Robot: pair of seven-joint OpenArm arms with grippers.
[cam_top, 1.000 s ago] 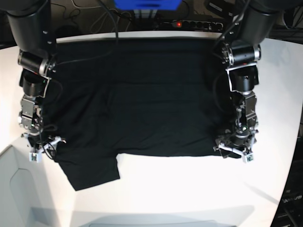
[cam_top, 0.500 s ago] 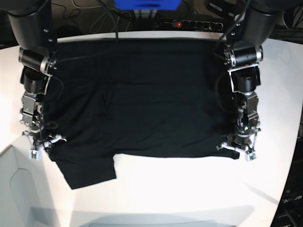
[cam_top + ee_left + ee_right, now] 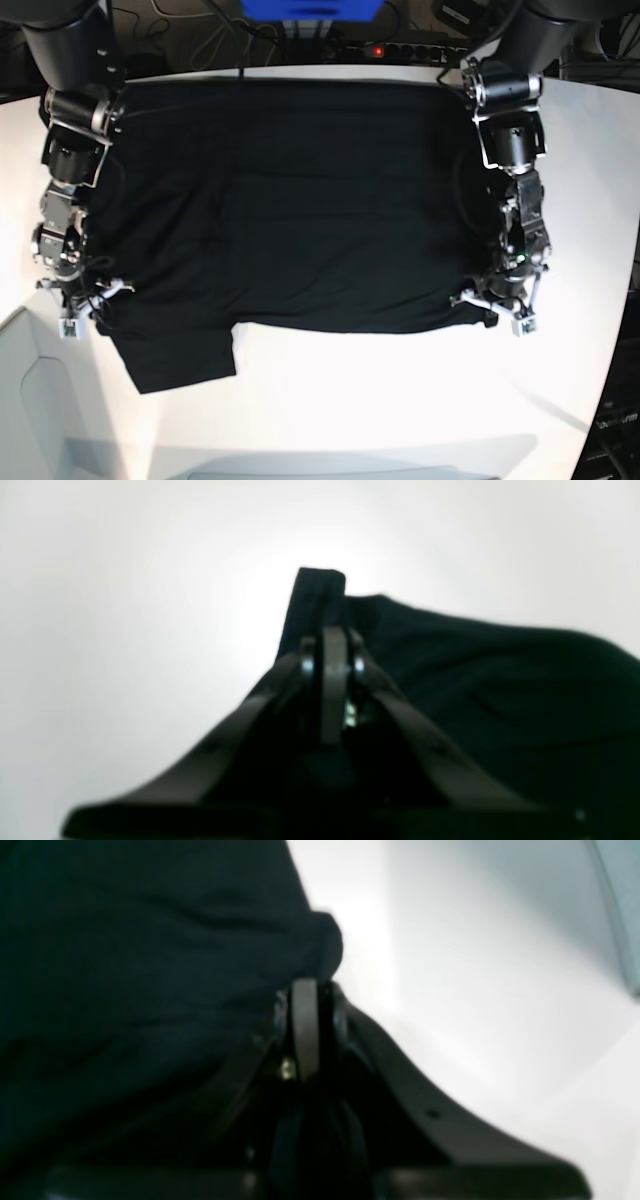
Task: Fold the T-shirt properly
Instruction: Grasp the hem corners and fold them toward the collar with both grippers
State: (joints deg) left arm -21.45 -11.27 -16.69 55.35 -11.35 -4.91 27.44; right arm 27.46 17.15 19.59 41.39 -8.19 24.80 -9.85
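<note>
T-shirt (image 3: 300,200): one, pinched by two hands.

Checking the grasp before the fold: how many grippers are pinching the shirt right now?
2. The left gripper is shut on the T-shirt at its near corner on the base view's right; the right gripper is shut on its edge on that view's left, above the sleeve.

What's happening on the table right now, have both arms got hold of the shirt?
Yes. The black T-shirt lies spread on the white table. The left gripper is shut on its near edge at one side, and the right gripper is shut on the near edge at the other side, next to the sleeve that sticks out toward the camera. The wrist views show cloth pinched between closed jaws. No fold is made yet.
</note>
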